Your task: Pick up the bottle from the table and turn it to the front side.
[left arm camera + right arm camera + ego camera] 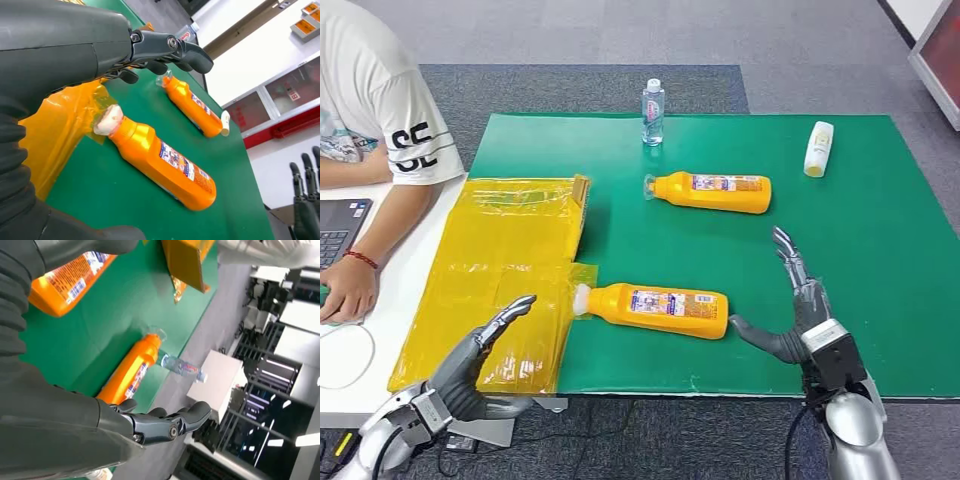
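- Right hand [794, 300]: fingers spread, holding nothing, just beside the base of the near orange bottle [656, 309].
- Left hand [482, 350]: released too, over the yellow plastic sheet [501, 250] near that bottle's cap.
- Near bottle lies on its side on the green mat [863, 240], label up.
- The left wrist view shows its cap wrapped in clear film [108, 120].
- The head view adds a second orange bottle [712, 191], a water bottle [653, 111] and a person's arm [373, 240].

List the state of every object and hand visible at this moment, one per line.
Near orange bottle: lying on its side, label up, unheld.
Far orange bottle: lying on its side, unheld.
Water bottle: upright, capped.
White bottle: lying down.
Yellow bag: flat, crumpled.
Left hand: open, holding nothing.
Right hand: open, beside the near bottle's base.
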Robot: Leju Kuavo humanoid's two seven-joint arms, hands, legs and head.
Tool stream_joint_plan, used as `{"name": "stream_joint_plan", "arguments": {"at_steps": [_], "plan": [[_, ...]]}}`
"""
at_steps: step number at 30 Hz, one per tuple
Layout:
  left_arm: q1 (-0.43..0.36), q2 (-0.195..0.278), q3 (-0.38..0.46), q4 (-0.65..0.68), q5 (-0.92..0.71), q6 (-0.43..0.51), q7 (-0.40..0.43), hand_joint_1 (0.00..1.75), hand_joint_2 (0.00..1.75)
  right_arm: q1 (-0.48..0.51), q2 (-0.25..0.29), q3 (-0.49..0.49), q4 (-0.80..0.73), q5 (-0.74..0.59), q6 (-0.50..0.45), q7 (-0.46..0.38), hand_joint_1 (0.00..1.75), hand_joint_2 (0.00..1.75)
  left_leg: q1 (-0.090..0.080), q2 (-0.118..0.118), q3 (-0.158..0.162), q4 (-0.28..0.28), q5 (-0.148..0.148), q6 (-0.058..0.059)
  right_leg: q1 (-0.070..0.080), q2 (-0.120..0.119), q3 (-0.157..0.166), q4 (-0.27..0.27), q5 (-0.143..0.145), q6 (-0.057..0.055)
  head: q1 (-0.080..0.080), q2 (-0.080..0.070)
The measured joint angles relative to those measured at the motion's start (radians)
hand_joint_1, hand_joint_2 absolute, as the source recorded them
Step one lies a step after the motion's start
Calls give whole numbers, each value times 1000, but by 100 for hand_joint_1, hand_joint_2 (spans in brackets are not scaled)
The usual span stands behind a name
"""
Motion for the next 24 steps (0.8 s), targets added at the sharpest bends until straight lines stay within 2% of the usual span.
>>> {"name": "stream_joint_plan", "arguments": {"at_steps": [14, 24], "plan": [[-73, -30, -34, 84, 0, 3, -8, 0, 175, -32, -62, 156, 71, 30, 2, -14, 0, 175, 0, 0, 0, 0, 0, 0, 0, 0, 0, 0, 0, 0, 0, 0], [-120, -34, -76, 121, 5, -4, -8, 0, 175, -135, -116, 310, 133, 189, -55, 38, 0, 175, 0, 0, 0, 0, 1, 0, 0, 0, 0, 0, 1, 0, 0, 0]]}}
